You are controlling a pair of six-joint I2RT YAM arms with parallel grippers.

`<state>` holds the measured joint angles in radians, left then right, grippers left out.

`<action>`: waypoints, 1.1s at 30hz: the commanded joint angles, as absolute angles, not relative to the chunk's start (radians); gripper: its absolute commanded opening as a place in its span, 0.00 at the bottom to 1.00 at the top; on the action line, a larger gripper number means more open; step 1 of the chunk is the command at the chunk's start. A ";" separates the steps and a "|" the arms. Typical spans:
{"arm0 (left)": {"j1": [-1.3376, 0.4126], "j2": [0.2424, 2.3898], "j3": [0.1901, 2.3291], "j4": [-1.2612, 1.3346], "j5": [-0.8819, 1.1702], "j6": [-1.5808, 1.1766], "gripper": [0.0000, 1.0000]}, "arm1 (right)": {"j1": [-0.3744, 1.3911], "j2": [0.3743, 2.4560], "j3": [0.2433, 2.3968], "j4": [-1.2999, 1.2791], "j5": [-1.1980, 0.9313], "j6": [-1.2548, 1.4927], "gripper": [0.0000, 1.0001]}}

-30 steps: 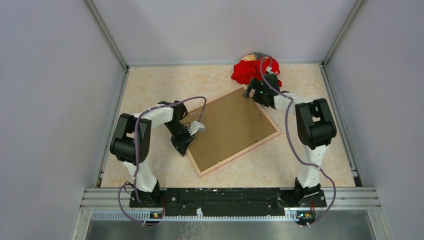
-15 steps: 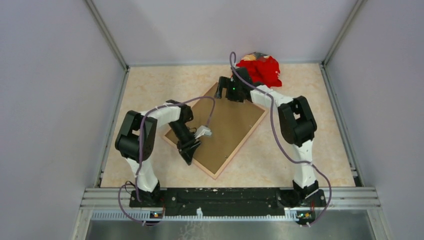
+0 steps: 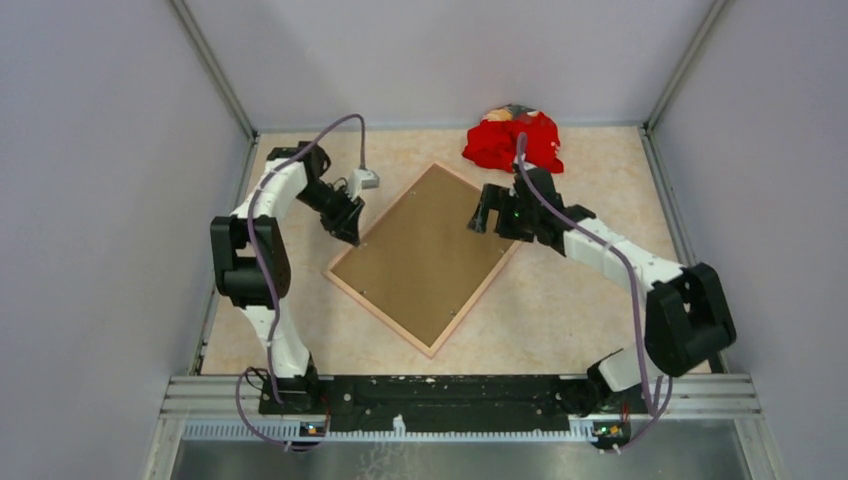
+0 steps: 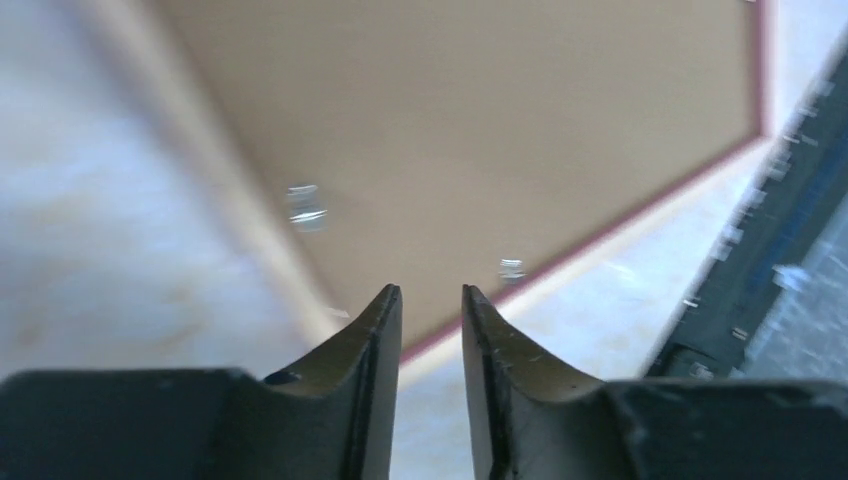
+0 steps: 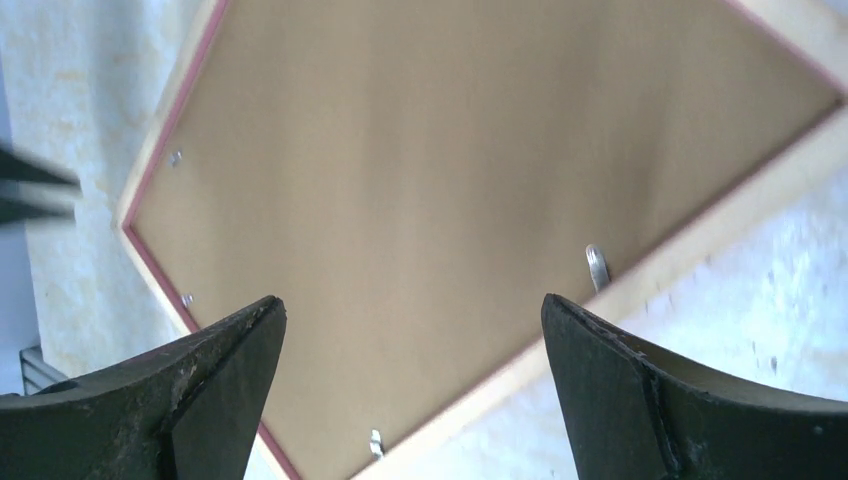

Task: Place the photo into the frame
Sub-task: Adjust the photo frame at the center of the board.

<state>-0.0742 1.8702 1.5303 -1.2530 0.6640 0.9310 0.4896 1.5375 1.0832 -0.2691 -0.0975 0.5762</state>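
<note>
Frame lay flat on the tabletop, tan wood back up and pink front down. We judged this the loading posture, since the opening is reached from behind. A brown backing board filled that opening. Small metal tabs sat along its margin, apparently there to pin the board in place.

Right end effector hung directly above the board, jaws spread wide and holding nothing. One long side of the frame ran below its right finger, and a corner lay off beyond its left finger. We read the wide spread as readiness, not a grip.

Left end effector hovered at the opposite side, jaws only narrowly parted with nothing between them. A frame corner sat below and ahead of its fingertips, and the board stretched away in front. This view was smeared, so we could not say whether the tips touched the wood. We took them to be well clear of it.

The two arms flanked the frame from opposite sides. We judged this suited to steadying one edge while the other worked a tab or lifted the board.

The photo showed in no view. It may have lain under the board, beneath both end effectors. A red cloth heap lay well beyond the right end effector, apart from the frame.
</note>
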 commanded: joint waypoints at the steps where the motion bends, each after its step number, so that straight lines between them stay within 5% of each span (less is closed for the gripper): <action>1: 0.052 1.994 1.645 -1.024 0.535 0.747 0.32 | 0.491 1.385 0.909 -0.252 -0.111 0.659 0.99; 14: 0.075 2.119 1.563 -1.050 0.646 0.816 0.13 | 0.411 1.319 0.595 -0.007 -0.283 0.810 0.99; 33: -0.145 1.933 1.183 -1.051 0.745 0.928 0.20 | 0.241 1.570 0.924 -0.186 -0.255 0.620 0.99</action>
<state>-0.1303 1.9717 1.2110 -1.0809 0.7143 0.8932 0.2501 1.5639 0.8219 -0.1085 -0.2897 0.6983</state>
